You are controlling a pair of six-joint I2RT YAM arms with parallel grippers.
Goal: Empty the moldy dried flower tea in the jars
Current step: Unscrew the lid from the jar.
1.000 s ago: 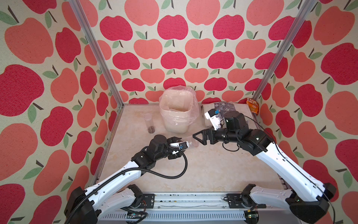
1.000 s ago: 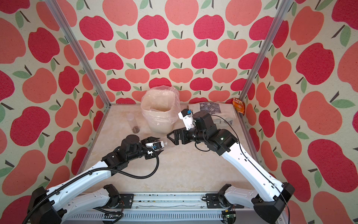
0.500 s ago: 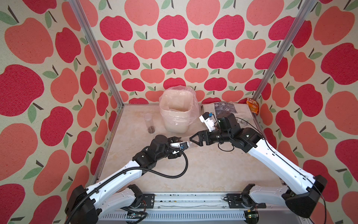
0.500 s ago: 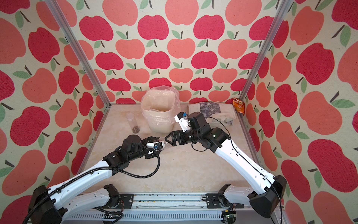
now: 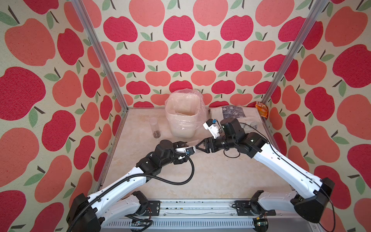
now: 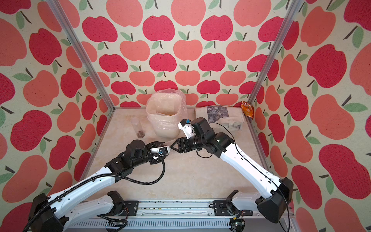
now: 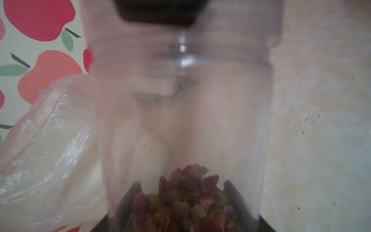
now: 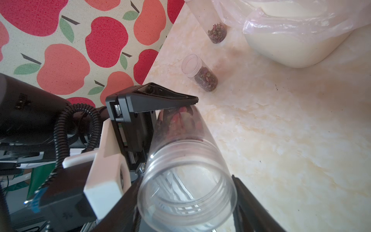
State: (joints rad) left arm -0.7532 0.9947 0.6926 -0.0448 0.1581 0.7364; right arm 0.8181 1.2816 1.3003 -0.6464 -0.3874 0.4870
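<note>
My left gripper [image 5: 183, 147] is shut on a clear jar [image 5: 192, 145] held tilted above the table. The dried flower tea [image 7: 186, 196] sits at the end between its jaws [image 7: 182, 188]. My right gripper [image 5: 197, 148] faces it from the right. Its jaws [image 8: 186, 180] are closed on the jar's clear lid [image 8: 186, 200]. A second jar [image 5: 154, 128] with tea in its bottom stands left of the white bin [image 5: 183, 128]. The right wrist view shows that jar [image 8: 217, 33] and a third jar [image 8: 200, 75] nearer the left arm, which is hidden in both top views.
The bin [image 6: 164, 128] has a clear plastic liner and stands at the back middle. A folded printed cloth [image 5: 234, 113] and an orange packet [image 5: 262, 109] lie in the back right corner. Apple-patterned walls close the left, back and right sides.
My right arm has reached left to the held jar, and its jaws have narrowed from wide open onto the lid. The left arm and its jar have stayed still.
</note>
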